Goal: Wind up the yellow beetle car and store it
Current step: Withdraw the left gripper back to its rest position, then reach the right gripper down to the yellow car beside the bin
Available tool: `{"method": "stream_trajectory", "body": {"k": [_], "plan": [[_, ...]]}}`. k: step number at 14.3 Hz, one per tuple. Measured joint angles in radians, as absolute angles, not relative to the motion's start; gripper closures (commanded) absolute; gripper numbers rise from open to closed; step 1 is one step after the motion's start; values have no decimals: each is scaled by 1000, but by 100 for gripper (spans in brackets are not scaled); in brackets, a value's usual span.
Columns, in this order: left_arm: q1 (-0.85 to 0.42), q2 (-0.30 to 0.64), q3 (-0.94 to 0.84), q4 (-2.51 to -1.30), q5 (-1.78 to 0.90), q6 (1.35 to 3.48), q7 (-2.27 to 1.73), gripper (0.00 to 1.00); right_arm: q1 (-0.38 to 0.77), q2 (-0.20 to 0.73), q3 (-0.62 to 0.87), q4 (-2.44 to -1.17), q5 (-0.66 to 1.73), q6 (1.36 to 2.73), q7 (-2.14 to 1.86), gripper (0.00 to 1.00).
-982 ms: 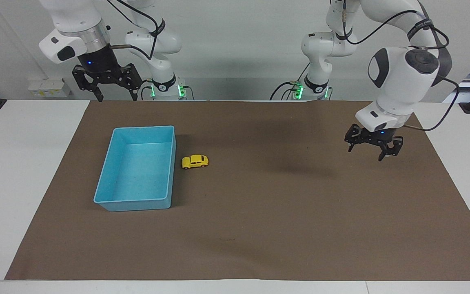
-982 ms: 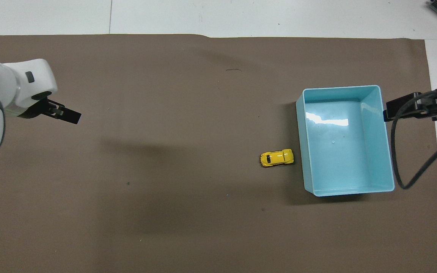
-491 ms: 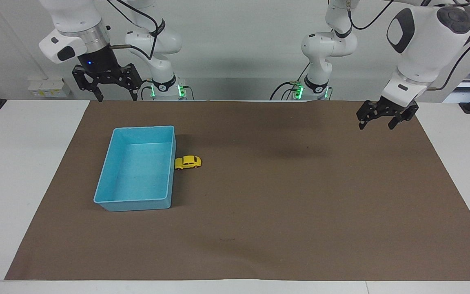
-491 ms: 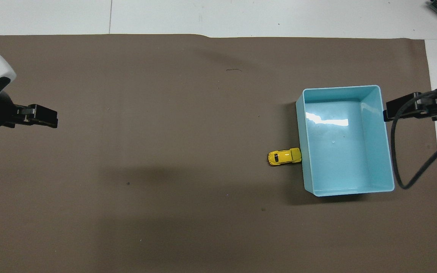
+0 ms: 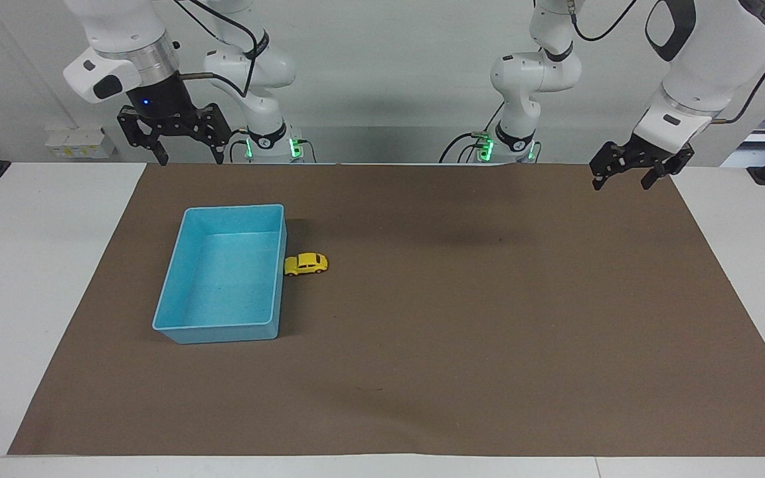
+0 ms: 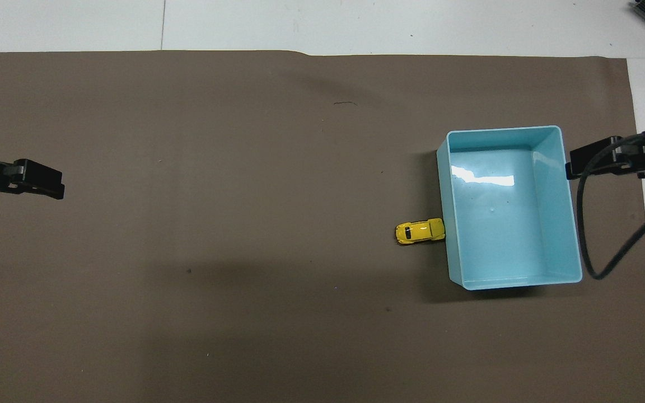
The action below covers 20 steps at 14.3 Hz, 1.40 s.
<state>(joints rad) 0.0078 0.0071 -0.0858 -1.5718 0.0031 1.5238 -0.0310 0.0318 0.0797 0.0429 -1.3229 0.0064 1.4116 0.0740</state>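
The yellow beetle car (image 5: 305, 263) stands on the brown mat, its nose against the outer wall of the light-blue bin (image 5: 281, 265), on the side toward the left arm's end. It also shows in the overhead view (image 6: 419, 231), touching the bin (image 6: 575, 224). The bin is empty. My left gripper (image 5: 623, 177) hangs open and empty, raised over the mat's edge at the left arm's end; in the overhead view (image 6: 42, 184) it shows at the frame's edge. My right gripper (image 5: 185, 157) waits open and empty, high over the mat's edge near its base.
A brown mat (image 5: 422, 332) covers most of the white table (image 5: 24, 265). A black cable (image 6: 591, 224) of the right arm hangs beside the bin in the overhead view.
The car rolled toward the bin and stopped against its wall. My left gripper rose and drew back toward the left arm's end of the table. The right arm has not moved.
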Motion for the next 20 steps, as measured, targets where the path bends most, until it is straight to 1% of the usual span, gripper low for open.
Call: {"method": "stream_trajectory", "body": {"k": [12,16,20], "plan": [[8,7,-86,-1572,3,1521,-33,0,32,79,44,-1323,7,1411,70,0],[8,7,-86,-1572,3,1521,-33,0,40,69,65,-1340,14,1410,-131,0],[8,7,-86,-1572,3,1520,-33,0,111,13,91,-1427,15,1428,-355,0]]}}
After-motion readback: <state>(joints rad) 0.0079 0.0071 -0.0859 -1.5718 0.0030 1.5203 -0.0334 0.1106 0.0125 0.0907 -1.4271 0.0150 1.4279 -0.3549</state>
